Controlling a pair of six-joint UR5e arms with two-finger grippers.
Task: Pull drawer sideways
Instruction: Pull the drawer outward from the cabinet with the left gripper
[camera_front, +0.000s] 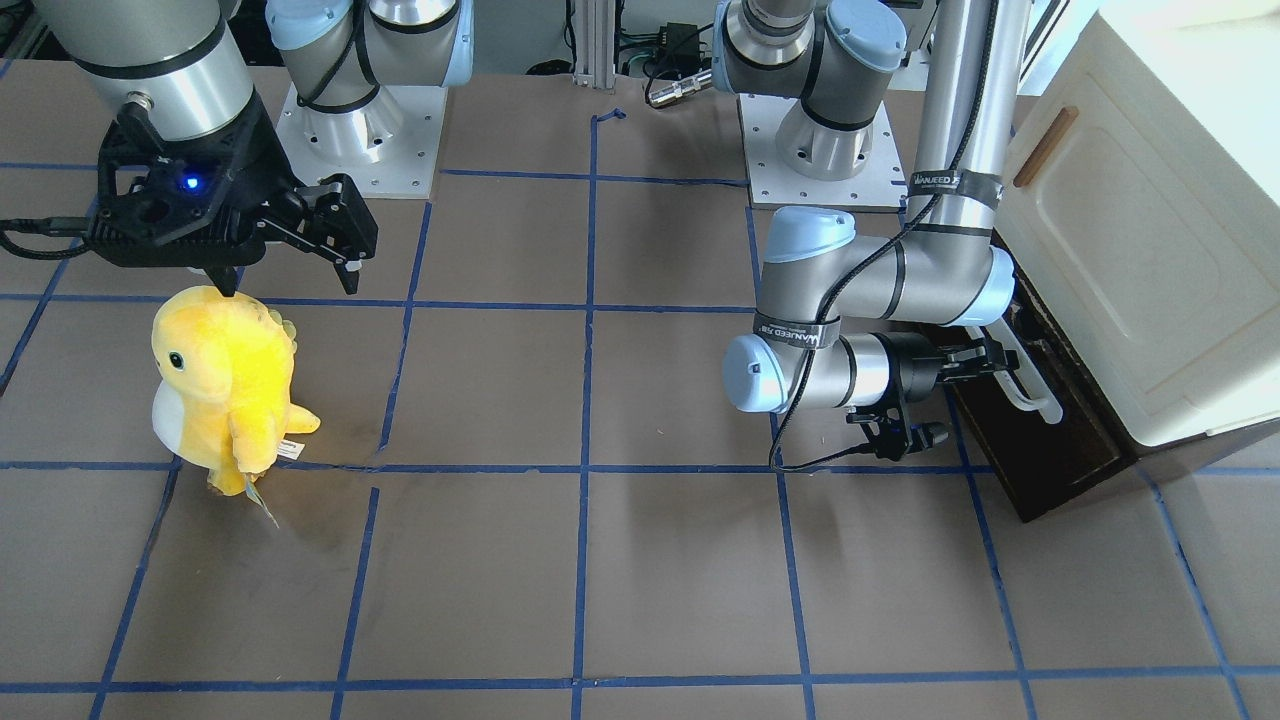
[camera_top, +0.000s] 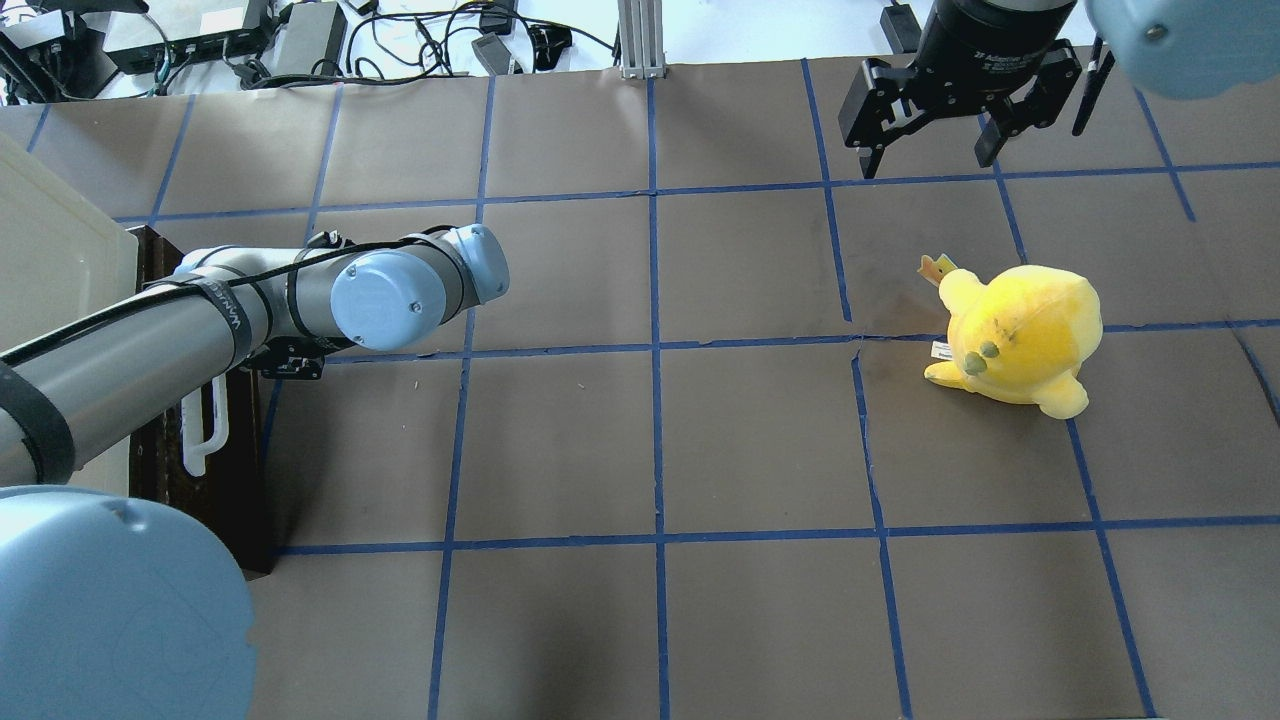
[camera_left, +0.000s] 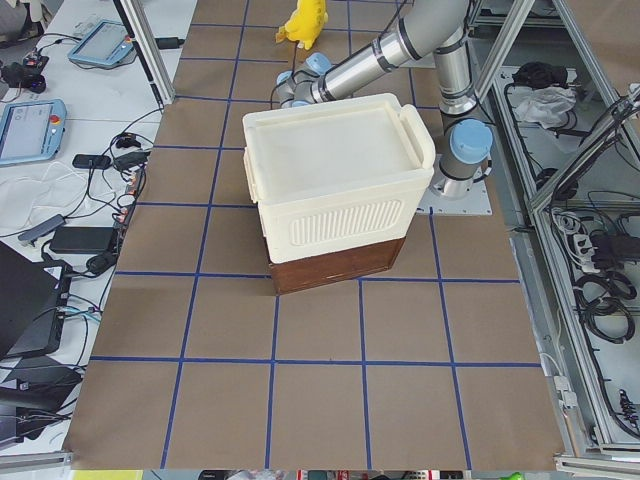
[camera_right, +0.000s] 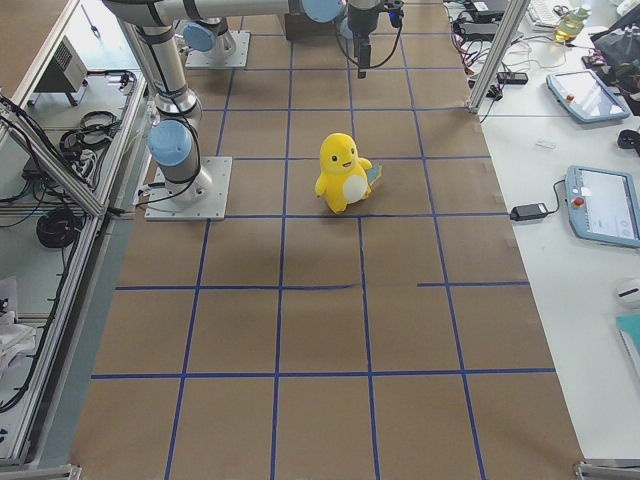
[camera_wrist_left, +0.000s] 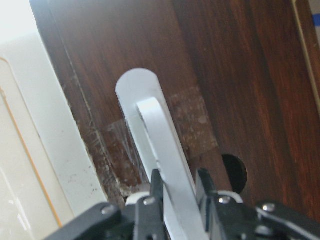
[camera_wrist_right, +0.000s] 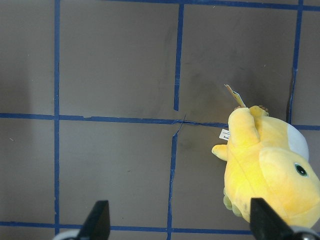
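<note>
The dark brown wooden drawer (camera_front: 1045, 455) sits under a cream-white cabinet (camera_front: 1130, 250) at the table's end on my left side. Its long white bar handle (camera_front: 1032, 388) runs along its front. None of its interior shows. My left gripper (camera_front: 1000, 355) is shut on this handle. In the left wrist view the black fingers (camera_wrist_left: 155, 187) press both sides of the white bar (camera_wrist_left: 160, 145) against the drawer front (camera_wrist_left: 240, 75). My right gripper (camera_front: 290, 270) is open and empty, hovering above the table beside a yellow plush.
A yellow plush toy (camera_front: 225, 380) stands on the brown, blue-taped table below my right gripper (camera_top: 925, 160), and shows in the right wrist view (camera_wrist_right: 265, 165). The cabinet door has a small brown handle (camera_front: 1045, 147). The arm bases (camera_front: 350, 120) stand at the table's back.
</note>
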